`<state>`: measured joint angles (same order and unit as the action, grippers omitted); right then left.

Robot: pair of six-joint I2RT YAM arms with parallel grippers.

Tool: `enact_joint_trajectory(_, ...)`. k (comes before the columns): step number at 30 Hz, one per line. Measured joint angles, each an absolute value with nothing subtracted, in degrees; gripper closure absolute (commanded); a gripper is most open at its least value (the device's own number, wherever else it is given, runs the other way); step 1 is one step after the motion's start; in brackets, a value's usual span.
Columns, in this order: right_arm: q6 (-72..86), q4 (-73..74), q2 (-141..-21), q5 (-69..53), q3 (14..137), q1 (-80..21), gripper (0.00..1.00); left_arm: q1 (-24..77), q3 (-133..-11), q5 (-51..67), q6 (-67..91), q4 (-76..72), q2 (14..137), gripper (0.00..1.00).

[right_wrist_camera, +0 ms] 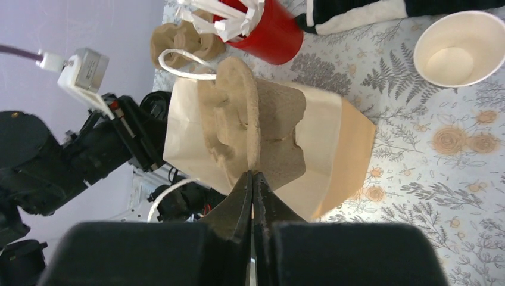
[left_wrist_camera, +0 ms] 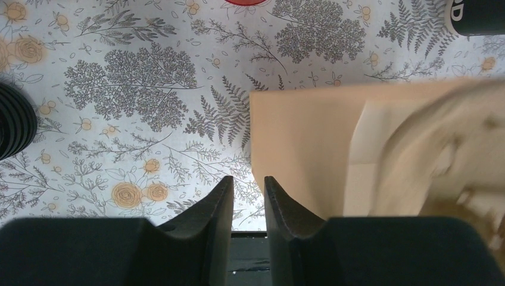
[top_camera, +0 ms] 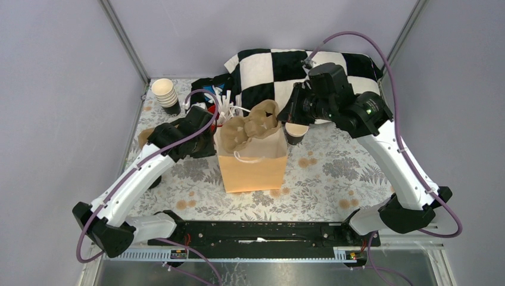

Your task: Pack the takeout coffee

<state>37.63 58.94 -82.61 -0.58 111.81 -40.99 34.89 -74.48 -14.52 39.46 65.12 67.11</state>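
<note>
The takeout coffee cup (top_camera: pixel 296 132) stands open-topped behind the bag's right corner; in the right wrist view the takeout coffee cup (right_wrist_camera: pixel 458 47) shows its white inside and no lid. A brown paper bag (top_camera: pixel 253 164) stands upright mid-table with a pulp cup carrier (top_camera: pixel 253 122) poking out of its mouth. My right gripper (right_wrist_camera: pixel 252 174) is shut on the carrier's (right_wrist_camera: pixel 238 113) near edge, above the bag (right_wrist_camera: pixel 333 149). My left gripper (left_wrist_camera: pixel 248 182) hangs by the bag's (left_wrist_camera: pixel 309 143) left side, its jaws narrowly apart with nothing between them.
A stack of pale cups (top_camera: pixel 165 93) and a red cup of white sticks (right_wrist_camera: pixel 271 33) stand at the back left. A checkered cloth (top_camera: pixel 268 71) lies behind the bag. A black ribbed stack (left_wrist_camera: pixel 12 128) sits left of the left gripper. Another pulp carrier (right_wrist_camera: pixel 181 39) lies beside the red cup.
</note>
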Motion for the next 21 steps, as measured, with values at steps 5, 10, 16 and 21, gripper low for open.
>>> enact_joint_trajectory(5, 37.93, 60.05, -80.84, 0.84, 111.98, -40.99, 1.0, 34.89, -74.17, -15.09, 39.72, 67.13, 63.29, 0.69)
enact_joint_trajectory(10, 40.86, 59.72, -79.46, -1.04, 109.12, -40.99, 1.0, 34.89, -69.93, -14.46, 40.4, 67.35, 61.63, 0.7)
enact_joint_trajectory(16, 45.3, 58.35, -79.5, -2.63, 106.17, -41.39, 1.0, 34.89, -67.42, -10.74, 40.36, 65.19, 61.87, 0.72)
enact_joint_trajectory(21, 49.34, 55.72, -79.48, -2.48, 105.67, -43.62, 1.0, 34.89, -67.37, -7.81, 40.01, 61.52, 62.5, 0.73)
